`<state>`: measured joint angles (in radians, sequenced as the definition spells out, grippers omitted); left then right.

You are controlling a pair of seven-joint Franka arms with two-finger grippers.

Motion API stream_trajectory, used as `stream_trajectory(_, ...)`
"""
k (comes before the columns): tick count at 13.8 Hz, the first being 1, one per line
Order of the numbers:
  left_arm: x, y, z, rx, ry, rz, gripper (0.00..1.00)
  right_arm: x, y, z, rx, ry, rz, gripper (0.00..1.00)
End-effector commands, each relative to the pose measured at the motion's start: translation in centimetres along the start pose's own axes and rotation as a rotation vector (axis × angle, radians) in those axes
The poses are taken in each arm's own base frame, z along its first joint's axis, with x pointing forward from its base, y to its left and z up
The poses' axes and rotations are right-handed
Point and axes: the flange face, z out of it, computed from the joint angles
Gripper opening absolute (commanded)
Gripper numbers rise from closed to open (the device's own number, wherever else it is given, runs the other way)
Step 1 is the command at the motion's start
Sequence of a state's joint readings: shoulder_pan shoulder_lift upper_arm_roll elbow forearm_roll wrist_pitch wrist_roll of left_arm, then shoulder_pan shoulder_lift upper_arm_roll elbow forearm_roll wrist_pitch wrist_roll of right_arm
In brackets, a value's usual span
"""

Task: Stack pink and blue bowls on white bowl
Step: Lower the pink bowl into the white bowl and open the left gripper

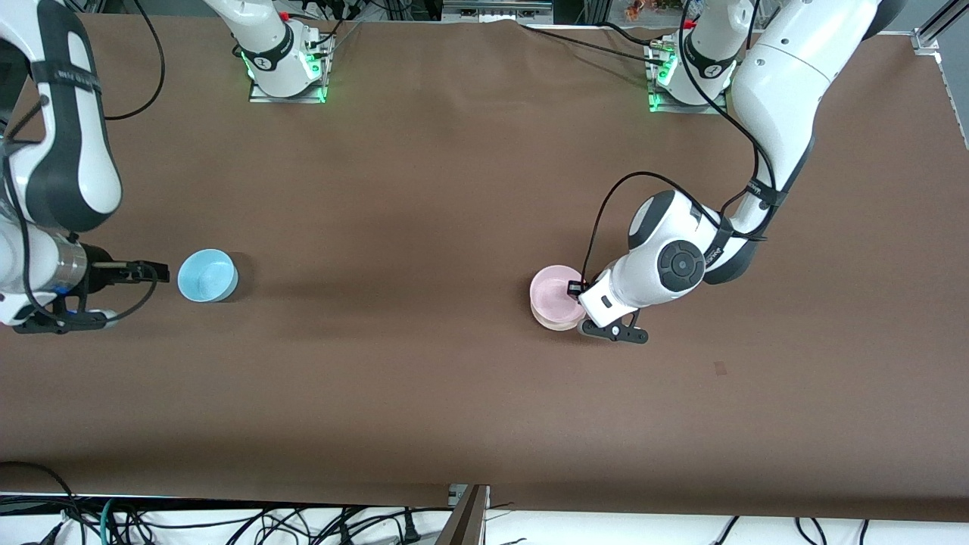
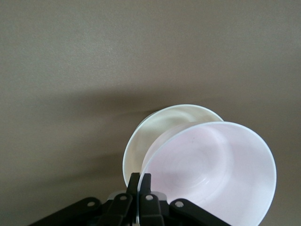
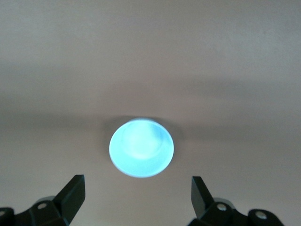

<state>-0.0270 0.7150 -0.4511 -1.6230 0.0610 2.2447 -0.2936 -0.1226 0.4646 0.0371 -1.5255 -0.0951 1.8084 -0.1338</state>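
Note:
My left gripper is shut on the rim of the pale pink bowl. It holds that bowl tilted over the white bowl, which stands on the table under it and peeks out from below. The left wrist view shows the pink bowl pinched at its edge by the left gripper, with the white bowl partly covered. The light blue bowl stands alone toward the right arm's end of the table. My right gripper is open beside it, and the blue bowl lies ahead of the right gripper.
The brown table cover is bare around both bowls' spots. The two arm bases stand at the table edge farthest from the front camera. Cables hang below the nearest edge.

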Motion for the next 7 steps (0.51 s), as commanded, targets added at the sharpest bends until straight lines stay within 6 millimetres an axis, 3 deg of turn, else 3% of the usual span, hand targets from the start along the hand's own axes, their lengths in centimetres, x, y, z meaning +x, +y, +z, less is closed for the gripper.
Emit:
stream_trajectory(1,0.6,0.3,-0.2,0.013,0.018,0.0,0.17,0.8,1.7,1.9,0.024,0.011,-0.019,1.0)
stream_trajectory(2,0.7,0.2,-0.4,0.017,0.022,0.0,0.99,0.8,1.6,2.3,0.027,0.007,-0.021,1.0)
stream_trajectory(5,0.9,0.3,-1.3,0.032,0.041,0.012,1.0,1.1,1.3,3.4,0.031,-0.001,-0.025,1.0)
stream_trajectory(7,0.8,-0.4,-3.5,0.043,0.056,0.003,1.0,1.1,1.5,3.6,0.032,-0.001,-0.023,1.0)
